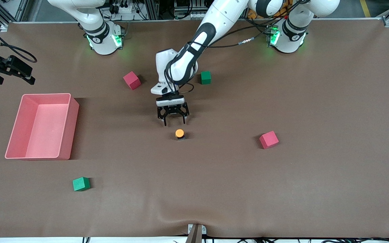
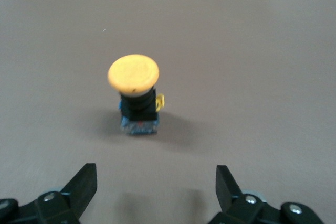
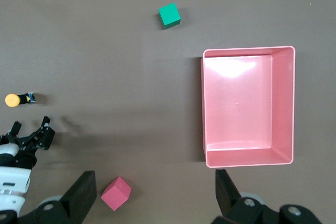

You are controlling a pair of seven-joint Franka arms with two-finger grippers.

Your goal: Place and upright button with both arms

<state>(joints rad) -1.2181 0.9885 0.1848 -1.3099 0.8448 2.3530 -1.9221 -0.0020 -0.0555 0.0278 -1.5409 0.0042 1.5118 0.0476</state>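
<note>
The button (image 1: pixel 180 133) stands upright on the brown table, its round orange cap on top of a black body. The left wrist view shows it too (image 2: pixel 134 73), standing free ahead of the fingers and not between them. My left gripper (image 1: pixel 173 118) hangs over bare table just beside the button, open and empty, and it also shows in the left wrist view (image 2: pixel 155 169). My right gripper (image 3: pixel 155 174) waits high over the table, open and empty, with a red cube (image 3: pixel 115 193) far below between its fingers. It is at the left edge of the front view.
A pink bin (image 1: pixel 73 128) stands toward the right arm's end. One red cube (image 1: pixel 132 80) and one green cube (image 1: pixel 205 77) lie near the robots' bases. Another red cube (image 1: pixel 268 139) lies toward the left arm's end. A green cube (image 1: pixel 81 184) lies near the front.
</note>
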